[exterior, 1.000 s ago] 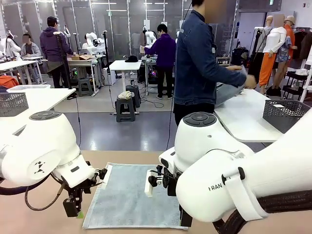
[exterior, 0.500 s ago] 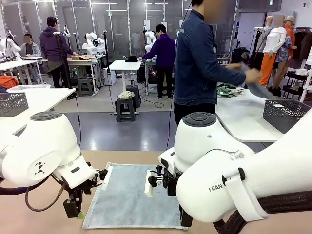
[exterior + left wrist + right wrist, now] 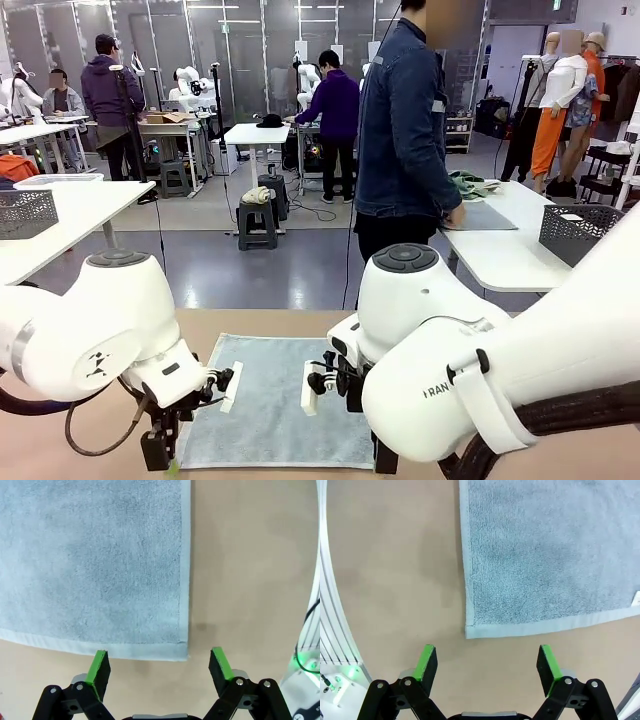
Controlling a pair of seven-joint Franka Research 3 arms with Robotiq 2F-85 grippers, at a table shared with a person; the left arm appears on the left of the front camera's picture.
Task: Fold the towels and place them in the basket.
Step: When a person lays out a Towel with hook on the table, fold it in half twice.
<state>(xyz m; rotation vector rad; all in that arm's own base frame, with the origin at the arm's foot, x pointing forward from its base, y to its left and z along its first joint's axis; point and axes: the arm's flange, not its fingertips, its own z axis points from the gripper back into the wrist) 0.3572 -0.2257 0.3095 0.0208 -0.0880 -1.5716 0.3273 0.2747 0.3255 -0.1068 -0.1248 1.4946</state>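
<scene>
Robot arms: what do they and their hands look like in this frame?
The left arm and right arm are glossy white rounded shells with dark grey round joint caps. The right arm carries black lettering, and a black cable runs under the left. The left hand and right hand are black linkages, each with two fingers tipped by green pads.

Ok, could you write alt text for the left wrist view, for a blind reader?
A pale blue-grey towel lies flat on a tan table. One of its corners shows between the green-padded fingers of the left gripper, which is open and holds nothing.
</scene>
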